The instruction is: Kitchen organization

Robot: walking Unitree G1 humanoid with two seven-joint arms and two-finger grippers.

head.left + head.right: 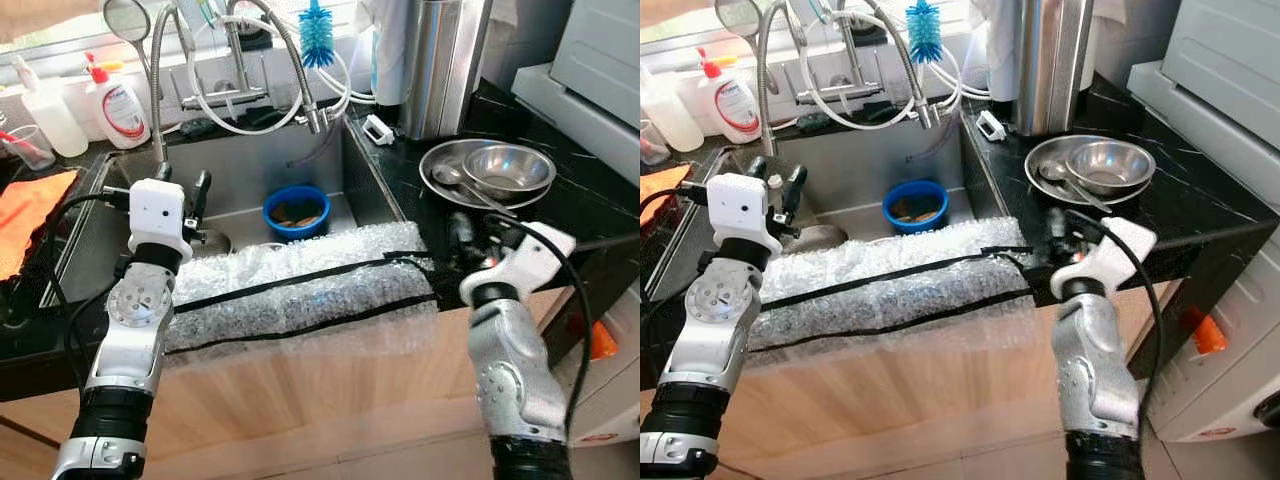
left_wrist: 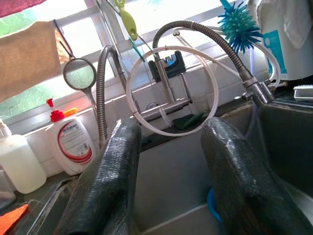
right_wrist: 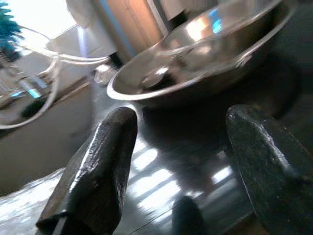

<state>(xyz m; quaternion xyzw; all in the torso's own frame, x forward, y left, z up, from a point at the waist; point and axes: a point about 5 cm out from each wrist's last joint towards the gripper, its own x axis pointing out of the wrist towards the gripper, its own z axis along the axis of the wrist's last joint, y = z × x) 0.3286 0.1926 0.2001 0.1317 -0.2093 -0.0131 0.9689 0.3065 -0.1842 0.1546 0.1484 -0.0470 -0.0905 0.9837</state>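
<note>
A blue bowl (image 1: 296, 212) with brownish scraps sits at the bottom of the steel sink (image 1: 250, 165). On the black counter to the right, a small steel bowl (image 1: 508, 167) and a spoon (image 1: 455, 178) rest inside a wider steel bowl (image 1: 436, 160). My left gripper (image 1: 182, 182) hovers open over the sink's left side, pointing at the back wall and faucet (image 2: 166, 93). My right gripper (image 1: 475, 240) is open low over the counter's front edge, just short of the wide steel bowl (image 3: 195, 68). Neither holds anything.
Bubble wrap (image 1: 300, 290) with black tape covers the sink's front edge. A dish soap bottle (image 1: 118, 105), a clear bottle (image 1: 45, 110) and an orange cloth (image 1: 25, 215) stand left. A blue brush (image 1: 316, 35), a steel canister (image 1: 445, 60) and a white appliance (image 1: 590, 70) are behind and right.
</note>
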